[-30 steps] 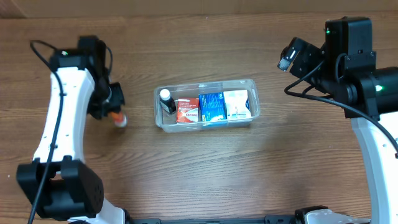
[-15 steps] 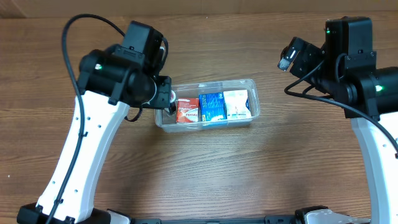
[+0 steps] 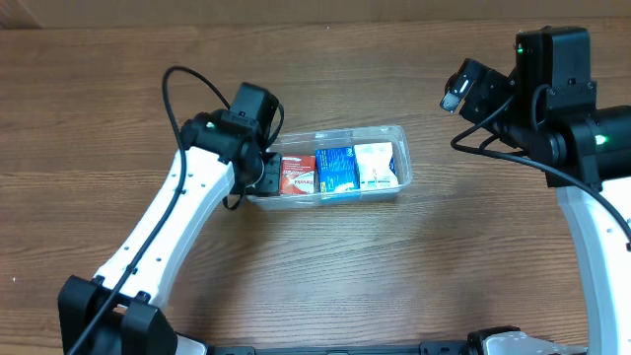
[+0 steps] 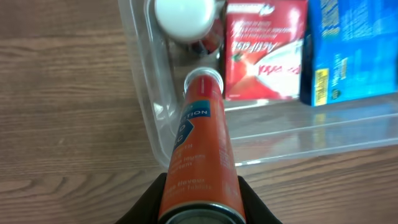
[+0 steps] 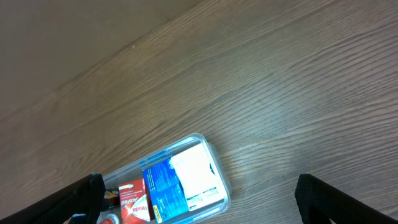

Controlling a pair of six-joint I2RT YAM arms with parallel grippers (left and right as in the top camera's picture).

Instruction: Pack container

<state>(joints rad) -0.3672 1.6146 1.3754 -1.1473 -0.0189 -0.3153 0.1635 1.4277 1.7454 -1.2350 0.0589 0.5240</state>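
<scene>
Container (image 3: 325,198) rests on table (image 3: 296,276), bottle (image 4: 184,17) and three boxes (image 3: 335,170) inside. Left gripper (image 4: 199,208) clamps an orange tube (image 4: 200,143), tip over the container's left end. Right gripper (image 5: 198,186), spread wide, empty, stands well right of container.

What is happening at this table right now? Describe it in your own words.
The left gripper is clamped on an orange tube and points its far end into the left end of the clear container, beside a white-capped bottle. A red box, a blue box and a white box already lie side by side in the container. The right gripper is off to the right, open and holding nothing.
</scene>
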